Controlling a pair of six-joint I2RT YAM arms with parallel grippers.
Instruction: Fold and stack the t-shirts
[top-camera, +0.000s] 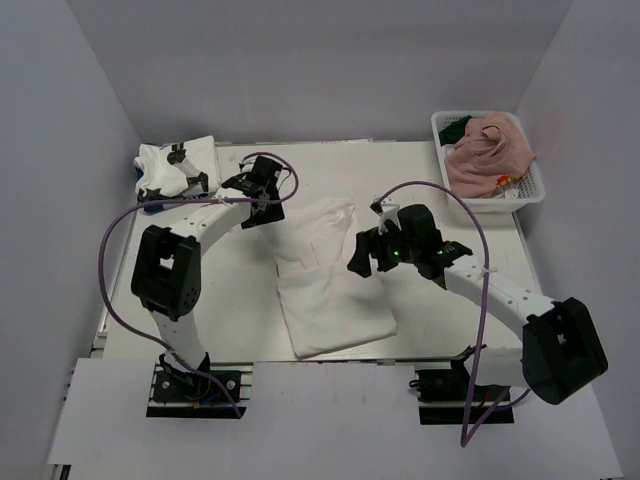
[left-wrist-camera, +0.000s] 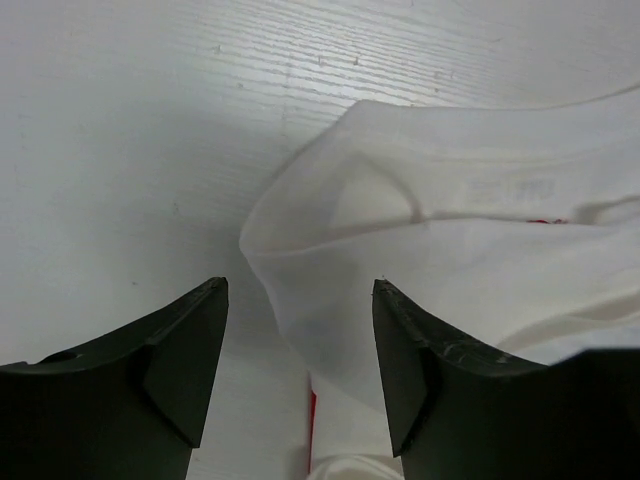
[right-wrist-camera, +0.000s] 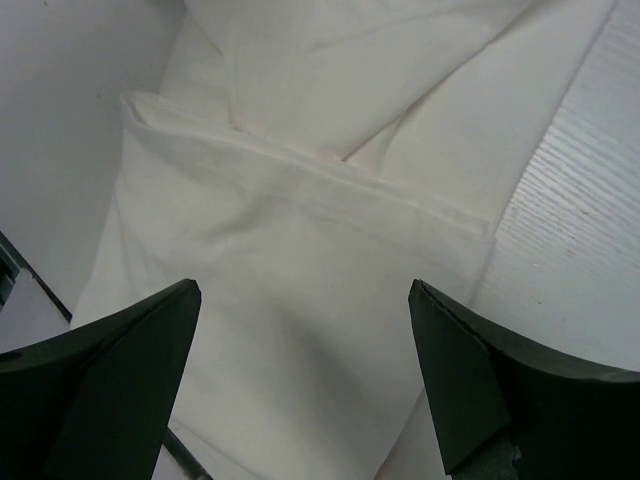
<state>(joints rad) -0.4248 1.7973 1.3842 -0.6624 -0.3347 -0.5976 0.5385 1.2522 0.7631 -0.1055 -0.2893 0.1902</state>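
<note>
White table (top-camera: 235, 295), white t-shirt (top-camera: 325, 285), one edge beneath the right gripper (top-camera: 366, 262)

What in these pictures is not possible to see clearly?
- Top view: pile of shirts, count unclear; left arm covers its near edge.
- Top view: green cloth in the basket, mostly under the pink shirt.
- Left wrist view: red print, hidden by the white shirt's folds.
</note>
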